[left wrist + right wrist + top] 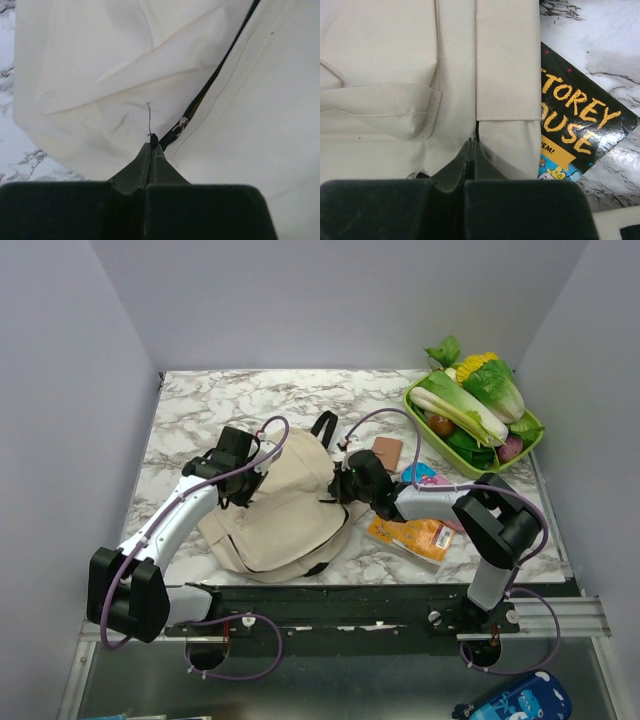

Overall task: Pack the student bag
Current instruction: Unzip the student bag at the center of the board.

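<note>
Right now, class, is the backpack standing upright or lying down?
Lying down. In the top view the backpack is spread flat on the table with its broad side facing up, not standing on its base.

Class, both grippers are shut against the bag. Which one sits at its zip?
The left gripper: its tips meet the black zip of the student bag. The right gripper pinches plain beige fabric.

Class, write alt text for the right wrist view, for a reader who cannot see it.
The right gripper, jaws shut, pinches the cream fabric of the student bag at a seam. At right, a black book with yellow lettering pokes from under the bag on the marble table.
</note>
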